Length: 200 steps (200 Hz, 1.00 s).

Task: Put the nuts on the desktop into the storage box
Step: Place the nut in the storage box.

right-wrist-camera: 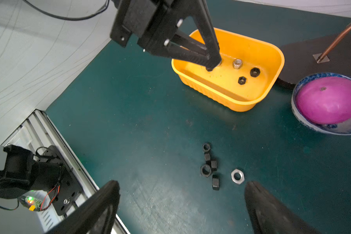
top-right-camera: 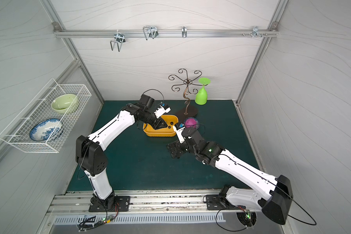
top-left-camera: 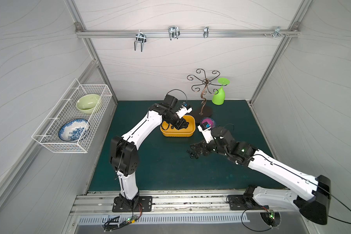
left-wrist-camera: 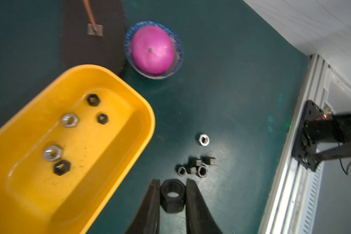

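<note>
My left gripper (left-wrist-camera: 171, 182) is shut on a black nut (left-wrist-camera: 172, 195) and hangs over the yellow storage box (top-left-camera: 190, 132), its tips (right-wrist-camera: 213, 64) well above the box floor. Several nuts lie inside the box, black (left-wrist-camera: 93, 99) and silver (left-wrist-camera: 69, 120). On the desktop (top-left-camera: 160, 166), a small pile of black nuts (right-wrist-camera: 209, 164) and one silver nut (right-wrist-camera: 238, 176) lie in front of the box. My right gripper (right-wrist-camera: 180, 186) stands wide open low over the desktop beside that pile, holding nothing.
A blue-patterned bowl with a pink ball (top-left-camera: 207, 122) sits right of the box. Behind it stand a wire stand on a dark base (top-left-camera: 203, 111) and a green glass (top-left-camera: 219, 97). A white wire basket (top-left-camera: 69, 121) hangs on the left wall.
</note>
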{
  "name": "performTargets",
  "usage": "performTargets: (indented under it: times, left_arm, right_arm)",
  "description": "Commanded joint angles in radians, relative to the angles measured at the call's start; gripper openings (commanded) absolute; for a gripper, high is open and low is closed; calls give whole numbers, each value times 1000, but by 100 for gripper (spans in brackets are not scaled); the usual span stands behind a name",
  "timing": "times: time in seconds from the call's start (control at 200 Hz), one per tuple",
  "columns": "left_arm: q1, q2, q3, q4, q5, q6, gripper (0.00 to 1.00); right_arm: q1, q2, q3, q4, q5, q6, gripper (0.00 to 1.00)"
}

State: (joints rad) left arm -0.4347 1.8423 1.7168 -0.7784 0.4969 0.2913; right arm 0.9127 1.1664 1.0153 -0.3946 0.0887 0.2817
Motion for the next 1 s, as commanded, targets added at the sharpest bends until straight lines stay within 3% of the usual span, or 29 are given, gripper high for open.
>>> performTargets:
  times: [0.0,0.375,0.685,0.996]
  left_arm:
    - [37,22,16,167,-58,-90,16]
    - [43,188,3,379,-334,-133,16]
    - [44,229,-93,525,-412,-201,16]
    - [44,279,-158,643,-409,-239,16]
  right_arm:
    - [-24,68,85,35,-21,-18,99]
    - [-67,263,247,43,6,17,99]
    - [-82,311,241,55,8,54,99]
    - [-81,313,254,44,5,78,99]
